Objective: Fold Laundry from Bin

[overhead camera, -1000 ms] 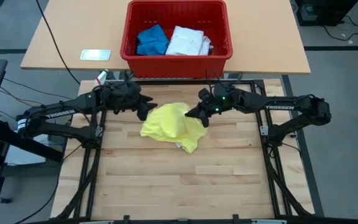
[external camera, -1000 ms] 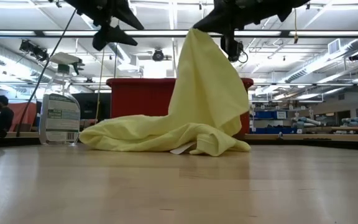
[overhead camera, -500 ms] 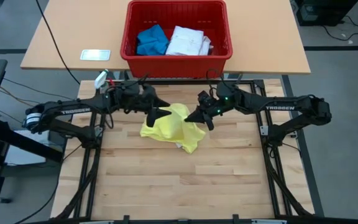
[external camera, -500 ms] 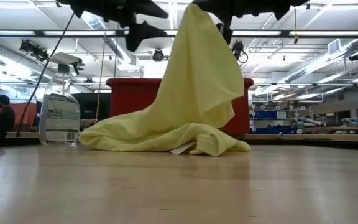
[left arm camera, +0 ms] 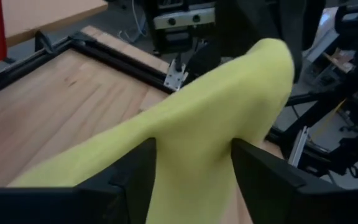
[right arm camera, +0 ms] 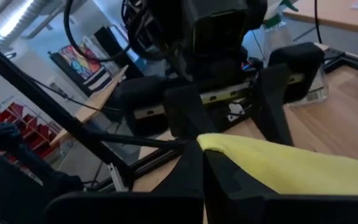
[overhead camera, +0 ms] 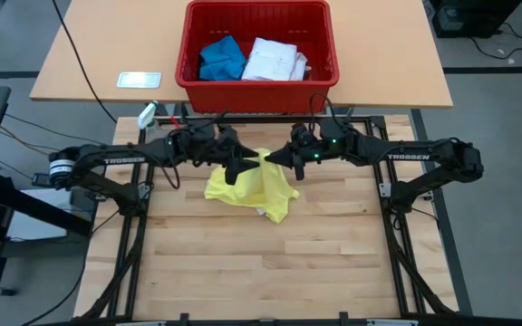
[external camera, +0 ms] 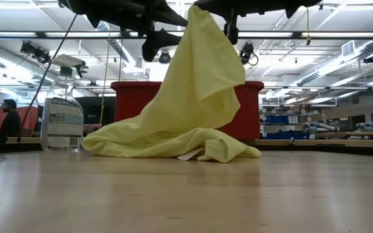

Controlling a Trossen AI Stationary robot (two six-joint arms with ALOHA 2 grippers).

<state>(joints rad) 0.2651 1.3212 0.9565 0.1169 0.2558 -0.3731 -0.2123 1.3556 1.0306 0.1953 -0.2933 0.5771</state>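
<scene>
left hand has slid right to the raised yellow t-shirt at frame centre, fingers spread astride it, not gripping; right hand stays clenched on the peak, so a two-hand spread looks imminent.

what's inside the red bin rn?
In the red bin: a blue piece and a white shirt, side by side. Anything under them is covered.

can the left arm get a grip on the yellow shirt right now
Probably yes: the left gripper is open with the raised yellow T-shirt fold between its fingers, while the right gripper holds the peak up.
</scene>
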